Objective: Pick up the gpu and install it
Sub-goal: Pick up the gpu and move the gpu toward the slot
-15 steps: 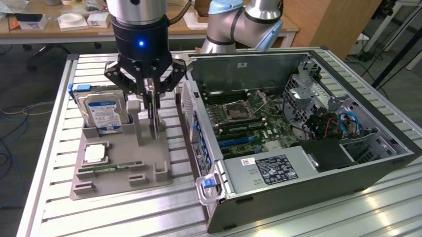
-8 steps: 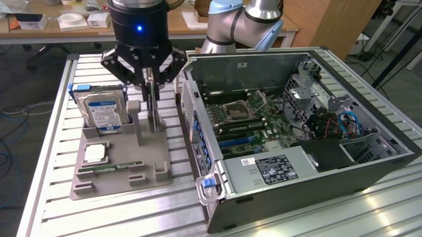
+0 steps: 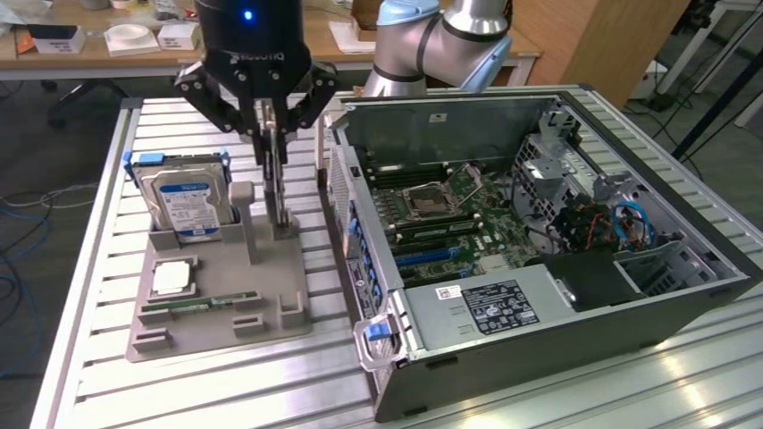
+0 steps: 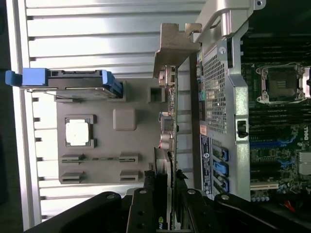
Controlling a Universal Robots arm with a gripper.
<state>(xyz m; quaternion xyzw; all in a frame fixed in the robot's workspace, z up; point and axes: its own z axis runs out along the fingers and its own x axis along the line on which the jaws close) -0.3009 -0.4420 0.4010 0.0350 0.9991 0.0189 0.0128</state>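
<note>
1. Biggest first: the slatted table [image 3: 84, 295]. There are bare slats along its near edge and on the exterior view's left of everything standing on it.
2. The computer case [image 3: 573, 331] lies open-topped on the exterior view's right with its board exposed. Its perforated end wall leaves only a narrow gap to the tray.
3. The grey tray [image 3: 221, 326] sits just left of that wall, and a hard drive [image 3: 185, 201] stands upright at its far left corner.
4. The gpu [image 3: 281, 192] stands on edge at the tray's far right side, between the hard drive and the case wall and close to the wall. It is thin, dark and flat, with a pale metal bracket [image 4: 175, 46] at one end. I cannot tell whether its lower edge still touches the tray.
5. The gripper [image 3: 272, 134] is directly above, jaws pinching the gpu's top edge.
</note>
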